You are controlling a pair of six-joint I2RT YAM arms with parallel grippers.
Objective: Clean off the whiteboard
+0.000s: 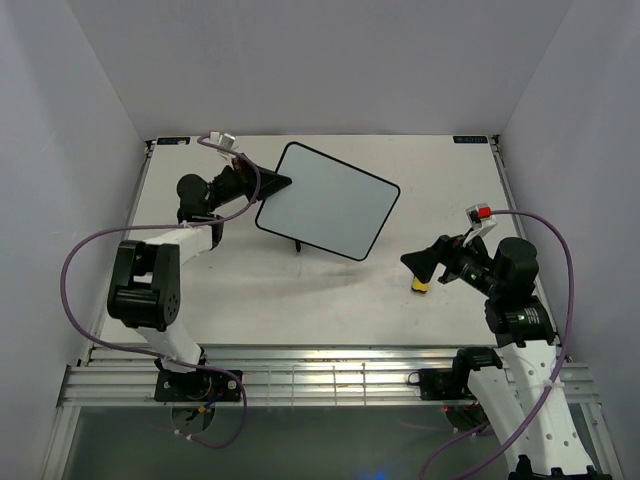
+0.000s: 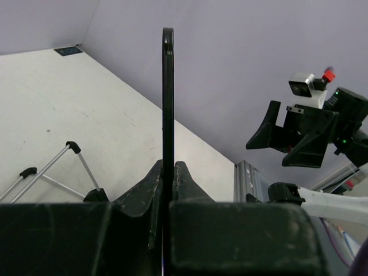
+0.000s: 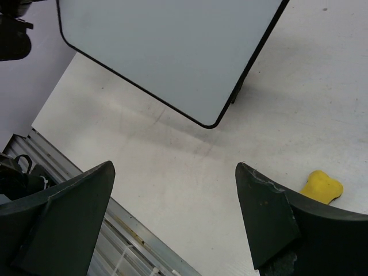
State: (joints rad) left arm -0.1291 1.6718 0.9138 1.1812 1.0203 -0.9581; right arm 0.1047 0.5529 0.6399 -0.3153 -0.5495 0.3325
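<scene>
The left gripper (image 2: 167,169) has its jaws clamped on one end of the small, round-cornered white whiteboard (image 1: 328,200) with the thin black frame. The board rises edge-on straight out from between those jaws. The right gripper (image 3: 173,167) hangs with its jaws wide apart and nothing between them. The small yellow bone-shaped sponge (image 3: 321,187) lies on the white table (image 3: 172,149) just outside its right-hand finger, not in the gap.

The step in hand looks like fetching the sponge. To do it well, the open jaws should shift sideways until they straddle the sponge, then drop to the table and close across its narrow waist. That would leave a flat face beyond the fingertips for wiping. The left pinch needs to be firm, since pressure far from those jaws will lever the board. Strokes along the board, towards the clamped end, should twist it least.

The board's long axis runs directly away from the left jaws, towards the right arm's side. Its writing face is turned up and towards the right jaws, and no marks show on it. A thin silver metal stand with black joints sits under its near edge; I cannot tell whether they touch.
</scene>
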